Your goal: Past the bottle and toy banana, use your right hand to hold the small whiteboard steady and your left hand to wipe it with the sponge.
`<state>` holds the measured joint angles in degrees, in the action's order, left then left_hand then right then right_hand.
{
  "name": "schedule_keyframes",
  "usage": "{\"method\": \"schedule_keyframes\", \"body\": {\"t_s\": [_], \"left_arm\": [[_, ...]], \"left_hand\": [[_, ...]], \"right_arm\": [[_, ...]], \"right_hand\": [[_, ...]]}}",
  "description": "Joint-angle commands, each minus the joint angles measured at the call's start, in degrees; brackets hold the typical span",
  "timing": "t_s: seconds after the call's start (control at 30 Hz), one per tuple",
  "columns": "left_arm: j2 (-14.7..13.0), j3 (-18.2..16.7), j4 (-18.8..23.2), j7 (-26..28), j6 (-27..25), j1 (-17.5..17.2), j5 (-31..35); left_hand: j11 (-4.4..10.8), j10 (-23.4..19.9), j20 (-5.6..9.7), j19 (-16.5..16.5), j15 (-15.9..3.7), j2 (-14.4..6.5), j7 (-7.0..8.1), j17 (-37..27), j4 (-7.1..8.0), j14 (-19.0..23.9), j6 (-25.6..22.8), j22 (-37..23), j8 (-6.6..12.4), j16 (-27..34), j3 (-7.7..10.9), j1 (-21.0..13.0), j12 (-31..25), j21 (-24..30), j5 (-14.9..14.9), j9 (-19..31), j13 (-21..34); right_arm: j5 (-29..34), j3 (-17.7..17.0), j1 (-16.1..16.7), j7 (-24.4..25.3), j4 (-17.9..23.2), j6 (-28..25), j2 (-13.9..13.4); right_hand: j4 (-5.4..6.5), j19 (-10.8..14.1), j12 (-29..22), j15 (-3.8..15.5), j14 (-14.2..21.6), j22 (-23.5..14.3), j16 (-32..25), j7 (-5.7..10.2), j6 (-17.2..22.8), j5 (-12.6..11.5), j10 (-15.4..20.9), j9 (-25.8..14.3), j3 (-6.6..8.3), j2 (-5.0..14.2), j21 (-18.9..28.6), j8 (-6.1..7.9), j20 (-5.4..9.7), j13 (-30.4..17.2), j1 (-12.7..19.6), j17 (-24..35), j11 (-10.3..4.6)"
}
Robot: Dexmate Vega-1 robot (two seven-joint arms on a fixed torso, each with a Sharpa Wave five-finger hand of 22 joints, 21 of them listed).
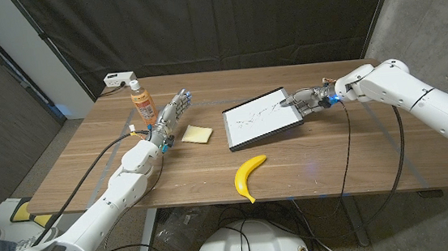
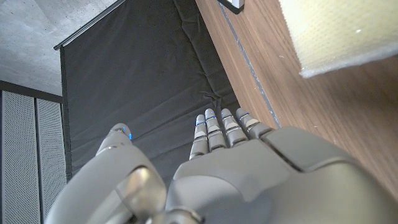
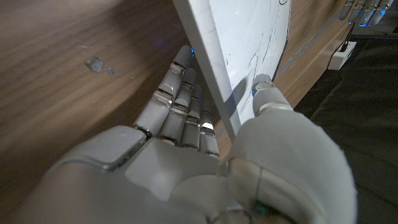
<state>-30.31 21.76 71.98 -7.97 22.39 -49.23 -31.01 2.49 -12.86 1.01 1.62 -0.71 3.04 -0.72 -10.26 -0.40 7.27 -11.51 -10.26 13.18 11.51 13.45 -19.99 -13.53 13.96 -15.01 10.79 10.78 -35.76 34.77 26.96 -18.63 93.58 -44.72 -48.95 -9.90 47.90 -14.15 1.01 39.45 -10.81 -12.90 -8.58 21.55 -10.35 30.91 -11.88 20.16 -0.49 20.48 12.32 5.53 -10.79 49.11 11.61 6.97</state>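
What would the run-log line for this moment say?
right robot hand: grips whiteboard edge | left robot hand: open, beside sponge, not holding it | wiping: not begun

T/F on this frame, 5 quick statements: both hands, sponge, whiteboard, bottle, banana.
1. The right hand grips the edge of the small white whiteboard with scribbles. True; in the right wrist view its thumb lies on the board face and its fingers lie under the edge.
2. The left hand holds the pale yellow square sponge. False: the sponge lies on the wooden table beside the hand, which is open and holds nothing.
3. The yellow toy banana lies on the whiteboard. False: it lies on the table, nearer the robot than the board.
4. The orange bottle with a white cap stands upright. True.
5. The whiteboard is wiped clean. False: dark marks show on it.
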Motion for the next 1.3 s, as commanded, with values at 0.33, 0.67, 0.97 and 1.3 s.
{"method": "schedule_keyframes", "body": {"t_s": [0.33, 0.67, 0.97, 1.3], "left_arm": [[0.1, 0.1, 0.5, 0.1, -1.0, 0.1, -0.4], [0.3, 0.0, 0.5, 0.3, -0.7, -0.1, -0.5], [0.3, 0.0, 0.8, 0.5, -0.7, -0.5, -0.6], [-0.6, 0.1, 2.1, 1.7, -1.7, -0.8, 0.6]], "left_hand": [[-0.43, -0.7, -0.38, 0.2, -0.12, -0.2, 0.22, -0.3, 0.30, 0.5, -1.0, -0.2, 0.28, 0.0, 0.01, -0.6, 0.2, -0.4, 0.3, 0.2, 0.4], [-0.37, -0.9, -0.46, 0.1, -0.08, -0.4, 0.22, -0.3, 0.36, 0.6, -1.3, -0.2, 0.26, 0.0, -0.01, -0.7, 0.3, -0.5, 0.4, 0.2, 0.4], [-0.28, -0.6, -0.51, 0.1, -0.10, -0.6, 0.29, -0.3, 0.43, 0.6, -1.5, -0.2, 0.19, -0.1, -0.03, -0.8, 0.5, -0.6, 0.6, 0.2, 0.4], [-0.24, -0.9, -0.50, 0.1, -0.23, -0.7, 0.23, -0.3, 0.44, 0.7, -1.7, -0.2, 0.17, -0.1, -0.04, -0.9, 0.4, -0.7, 0.7, 0.2, 0.4]], "right_arm": [[-0.5, -2.0, 2.0, 3.6, 3.2, 0.5, 0.7], [0.8, -1.3, 2.1, 5.2, 5.6, 0.5, 0.3], [0.8, -1.5, 2.3, 6.4, 6.1, -0.1, 0.6], [0.0, -2.9, 3.6, 10.7, 8.3, -2.7, 0.8]], "right_hand": [[1.58, 9.9, -5.0, 6.43, 15.1, -2.1, -3.0, 2.18, 10.0, 0.4, 13.0, -0.8, -0.97, 2.41, 7.5, 3.01, 7.36, -0.8, 3.8, 2.0, -4.68], [1.14, 15.5, -10.9, 11.31, 29.6, -6.9, -6.7, 9.05, 23.4, 0.3, 29.4, -2.8, -1.33, 4.32, 17.8, 7.15, 7.68, -2.7, 7.9, 5.2, -12.27], [0.49, 14.8, -11.9, 11.56, 31.5, -8.8, -7.7, 9.79, 27.6, 0.1, 31.8, -4.0, 0.17, 6.08, 20.4, 8.83, 7.70, -4.0, 12.1, 6.9, -12.97], [0.14, 16.1, -12.4, 11.82, 34.4, -9.0, -8.9, 10.27, 30.8, 0.0, 35.1, -4.6, 1.23, 7.14, 22.5, 9.83, 7.67, -3.4, 15.6, 8.1, -13.47]]}}
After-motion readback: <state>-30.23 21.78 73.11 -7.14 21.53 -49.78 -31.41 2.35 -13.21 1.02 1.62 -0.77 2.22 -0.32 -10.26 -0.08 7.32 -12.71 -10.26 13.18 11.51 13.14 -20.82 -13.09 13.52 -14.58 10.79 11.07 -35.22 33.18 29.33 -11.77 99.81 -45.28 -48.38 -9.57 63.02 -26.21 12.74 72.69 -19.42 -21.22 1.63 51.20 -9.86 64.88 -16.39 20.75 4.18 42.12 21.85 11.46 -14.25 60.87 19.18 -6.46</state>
